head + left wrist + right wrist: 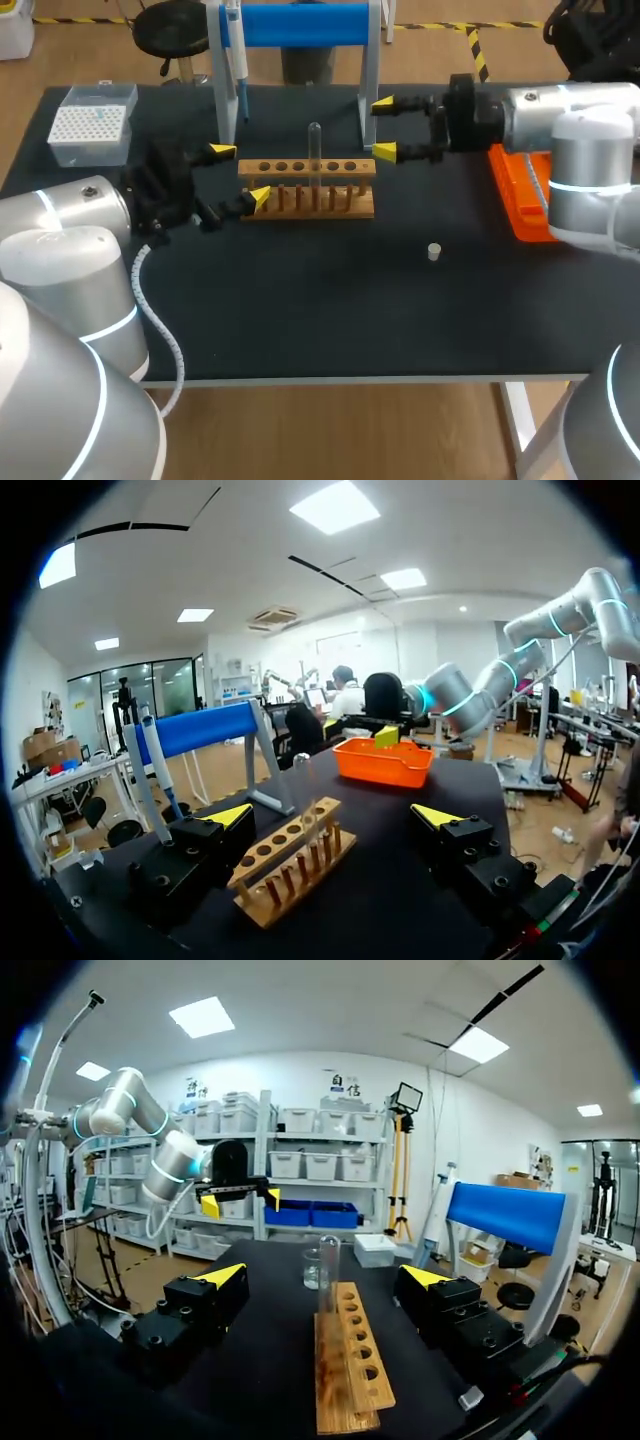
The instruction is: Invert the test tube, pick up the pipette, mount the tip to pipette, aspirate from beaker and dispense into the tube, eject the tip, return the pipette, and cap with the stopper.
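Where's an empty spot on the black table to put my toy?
The wide front strip of the black table, between the wooden tube rack and the near edge, is bare except for a small white stopper. It is crowded around the rack, where the left gripper and right gripper stand open at its ends.

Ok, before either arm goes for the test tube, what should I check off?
1. Test tube standing in the rack: ok.
2. Which end of the tube is up: the closed end.
3. Left gripper open at the rack's left end: ok.
4. Right gripper open and empty, off the rack's right end: ok.
5. Pipette hanging on its stand: ok.
6. Stopper on the table, apart from the rack: ok.
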You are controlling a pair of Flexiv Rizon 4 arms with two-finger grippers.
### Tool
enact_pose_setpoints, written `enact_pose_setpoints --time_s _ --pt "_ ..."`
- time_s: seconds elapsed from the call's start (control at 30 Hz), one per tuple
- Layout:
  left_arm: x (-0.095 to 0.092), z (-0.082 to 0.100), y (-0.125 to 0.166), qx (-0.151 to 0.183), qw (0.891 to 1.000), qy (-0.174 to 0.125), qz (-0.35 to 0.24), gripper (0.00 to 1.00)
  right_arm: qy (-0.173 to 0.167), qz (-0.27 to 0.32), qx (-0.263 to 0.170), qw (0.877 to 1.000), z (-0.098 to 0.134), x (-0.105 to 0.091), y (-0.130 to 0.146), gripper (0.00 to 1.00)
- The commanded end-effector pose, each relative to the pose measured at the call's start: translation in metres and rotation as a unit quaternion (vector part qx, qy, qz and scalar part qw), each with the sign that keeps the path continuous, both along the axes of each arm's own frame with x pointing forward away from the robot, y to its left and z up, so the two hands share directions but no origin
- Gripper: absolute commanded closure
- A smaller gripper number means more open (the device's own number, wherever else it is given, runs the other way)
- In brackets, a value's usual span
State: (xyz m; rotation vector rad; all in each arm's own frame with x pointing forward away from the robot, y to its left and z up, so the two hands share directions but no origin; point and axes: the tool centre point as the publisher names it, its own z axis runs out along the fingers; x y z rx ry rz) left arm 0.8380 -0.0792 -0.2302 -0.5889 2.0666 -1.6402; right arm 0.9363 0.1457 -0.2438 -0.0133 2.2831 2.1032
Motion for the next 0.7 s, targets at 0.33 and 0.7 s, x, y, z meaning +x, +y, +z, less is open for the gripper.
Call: enact_pose_setpoints --time_s 0.33,0.7 --pt "-0.002 -0.001 0.000 -0.002 1.000 -0.002 0.002 0.00 0.005 0.015 0.001 1.000 -0.020 -0.002 0.028 0.00" --pt "-0.002 -0.001 0.000 -0.002 1.000 -0.002 0.002 0.00 0.010 0.011 0.012 1.000 -0.023 -0.004 0.051 0.00"
